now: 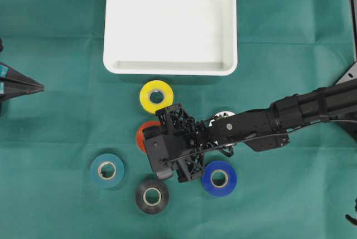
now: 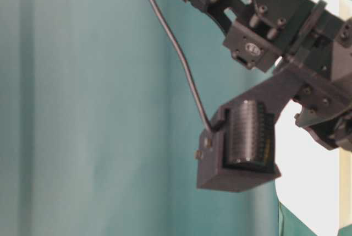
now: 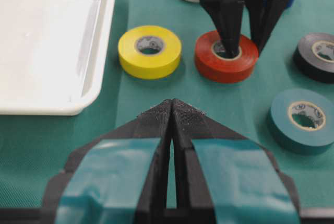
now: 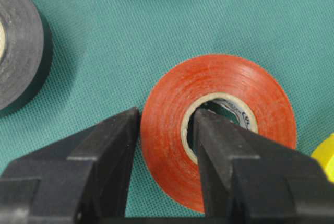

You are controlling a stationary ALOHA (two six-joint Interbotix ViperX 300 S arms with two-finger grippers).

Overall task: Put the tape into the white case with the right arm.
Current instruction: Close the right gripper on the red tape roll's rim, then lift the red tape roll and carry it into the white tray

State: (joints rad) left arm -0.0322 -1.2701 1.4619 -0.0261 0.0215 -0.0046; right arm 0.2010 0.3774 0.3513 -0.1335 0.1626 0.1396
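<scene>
The red tape lies flat on the green cloth below the white case, which holds nothing. My right gripper is shut on the red tape: one finger stands inside the cardboard core, the other presses the outer rim. The left wrist view shows the same grip from the front, with the right gripper coming down onto the red tape, which rests on the cloth. My left gripper sits at the far left edge, shut with nothing in it.
Around the red roll lie a yellow tape, a teal tape, a black tape and a blue tape. A white roll is partly hidden under the right arm. The yellow tape lies between the red roll and the case.
</scene>
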